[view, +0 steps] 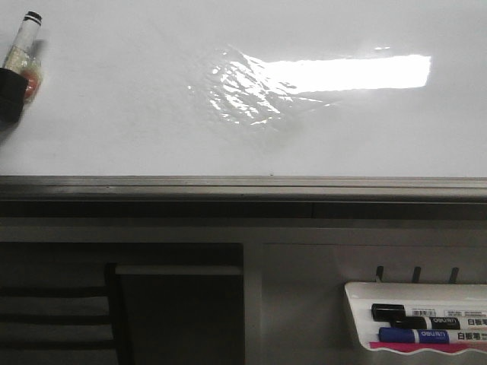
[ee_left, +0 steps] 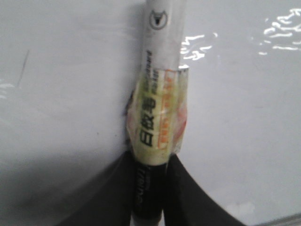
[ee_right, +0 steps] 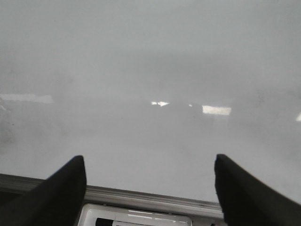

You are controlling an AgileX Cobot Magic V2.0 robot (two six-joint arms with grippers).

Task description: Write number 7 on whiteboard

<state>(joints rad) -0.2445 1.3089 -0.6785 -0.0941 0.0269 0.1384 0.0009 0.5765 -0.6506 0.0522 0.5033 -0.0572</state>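
Observation:
The whiteboard (view: 114, 114) is glossy white, with a bright rectangular glare and a grey frame along its lower edge. My left gripper (view: 14, 76) is at the far left of the front view, shut on a marker (view: 24, 42) with a white body, a taped label and a black end. In the left wrist view the black fingers (ee_left: 188, 193) pinch the marker (ee_left: 160, 94), which points up over the board; its tip is out of frame. No number 7 shows in the front view. A faint thin stroke (ee_left: 22, 69) lies on the board. My right gripper (ee_right: 150, 162) is open and empty, facing the board.
A white marker tray (view: 358, 319) hangs below the board at the lower right and holds a black marker (view: 415, 312) and a blue marker (view: 426, 334). Its rim (ee_right: 136, 215) shows under the board's frame (ee_right: 155, 197). A dark shelf frame (view: 114, 319) stands at the lower left.

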